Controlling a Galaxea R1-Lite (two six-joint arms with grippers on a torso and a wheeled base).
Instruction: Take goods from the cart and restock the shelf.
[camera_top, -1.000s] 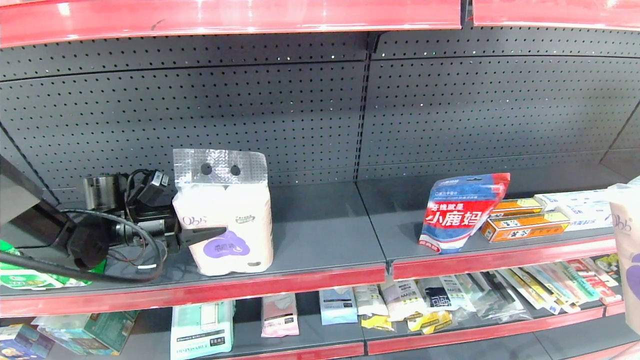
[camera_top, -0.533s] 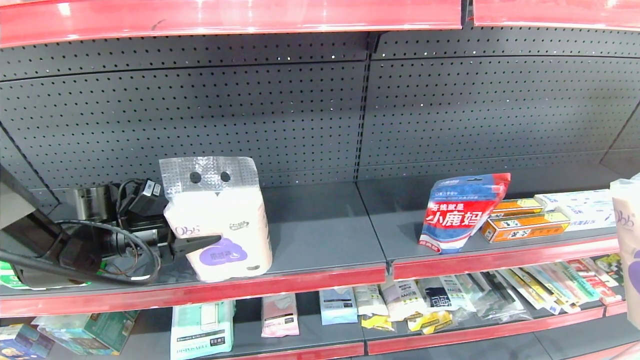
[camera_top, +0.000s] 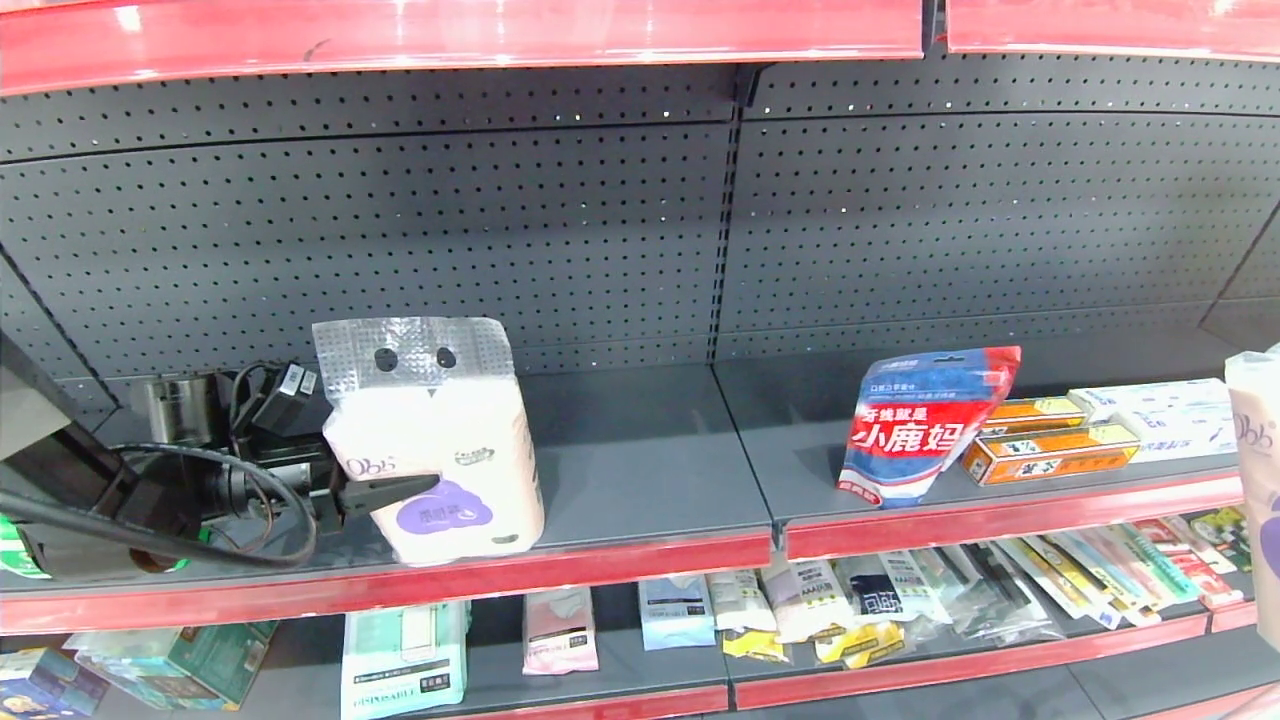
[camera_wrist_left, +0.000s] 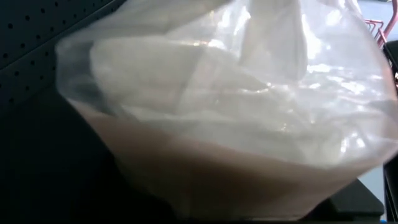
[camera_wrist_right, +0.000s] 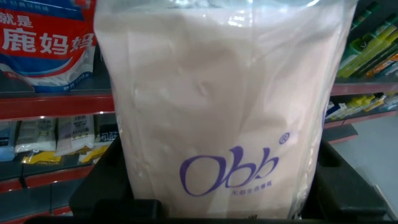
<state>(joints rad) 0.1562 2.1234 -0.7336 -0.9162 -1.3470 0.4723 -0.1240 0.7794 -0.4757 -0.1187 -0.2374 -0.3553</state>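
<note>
The left gripper (camera_top: 400, 482) is closed on the left pack (camera_top: 430, 450) of toilet rolls. 1 black finger (camera_top: 390, 491) lies across the pack's front and the other is hidden behind it. The pack stands on the grey shelf (camera_top: 640, 470), in the left bay near the red front edge, and leans a little. In the left wrist view its clear plastic top (camera_wrist_left: 236, 118) sits close to the camera.

The right gripper (camera_wrist_right: 224, 214) clamps the right pack (camera_wrist_right: 224, 112) from both sides. In the head view this pack (camera_top: 1258, 470) is off the shelf, at the far right, in front of its edge.

In the right bay a red-and-blue pouch (camera_top: 925, 425) leans against 2 orange boxes (camera_top: 1050, 450), with white boxes (camera_top: 1160, 415) just behind them. Small packets (camera_top: 800, 600) line the lower shelf.
</note>
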